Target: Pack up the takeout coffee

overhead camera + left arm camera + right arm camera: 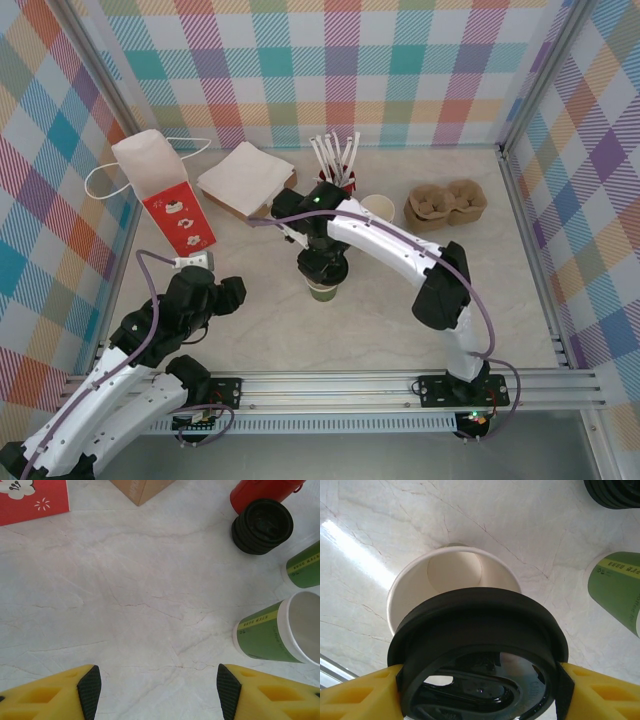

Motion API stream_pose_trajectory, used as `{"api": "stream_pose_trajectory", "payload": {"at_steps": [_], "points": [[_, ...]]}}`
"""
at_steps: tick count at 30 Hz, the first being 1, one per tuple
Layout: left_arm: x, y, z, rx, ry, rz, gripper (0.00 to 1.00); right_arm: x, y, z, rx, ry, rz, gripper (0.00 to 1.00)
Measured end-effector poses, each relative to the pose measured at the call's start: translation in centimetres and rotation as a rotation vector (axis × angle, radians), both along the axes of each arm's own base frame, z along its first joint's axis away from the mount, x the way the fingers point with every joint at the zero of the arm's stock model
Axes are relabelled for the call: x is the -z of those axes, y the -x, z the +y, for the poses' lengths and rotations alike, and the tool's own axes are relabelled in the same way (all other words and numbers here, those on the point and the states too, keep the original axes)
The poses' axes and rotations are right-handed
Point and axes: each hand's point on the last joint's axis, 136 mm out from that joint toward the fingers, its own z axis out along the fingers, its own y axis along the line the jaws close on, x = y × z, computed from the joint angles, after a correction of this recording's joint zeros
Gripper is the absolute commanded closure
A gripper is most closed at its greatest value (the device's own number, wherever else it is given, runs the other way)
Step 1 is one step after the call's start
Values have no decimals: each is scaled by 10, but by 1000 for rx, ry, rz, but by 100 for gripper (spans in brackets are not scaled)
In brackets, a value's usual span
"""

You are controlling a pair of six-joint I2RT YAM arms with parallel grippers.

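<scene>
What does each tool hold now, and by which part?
The right tool holds a black lid by opposite sides of its rim. The left tool is open and holds nothing.

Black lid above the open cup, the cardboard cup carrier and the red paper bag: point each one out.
Black lid [480,630]: right wrist view, on its dark outer wall.
Cup carrier [446,202]: top view, on the ridge between its two wells.
Red paper bag [178,212]: top view, on its red side panel.

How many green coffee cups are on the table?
2. One green cup stands open under the black lid in the right gripper, mid-table. The second cup stands beside the red cup of sticks. The right arm might hide more.
</scene>
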Motion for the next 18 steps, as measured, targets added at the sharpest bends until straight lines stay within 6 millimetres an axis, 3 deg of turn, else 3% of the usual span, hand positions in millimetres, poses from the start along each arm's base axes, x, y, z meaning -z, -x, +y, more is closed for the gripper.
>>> {"api": "stream_pose_trajectory", "payload": {"at_steps": [18], "points": [[10,1,1,-16,4,24,35,21,-4,11,-57,48,35,30]]}}
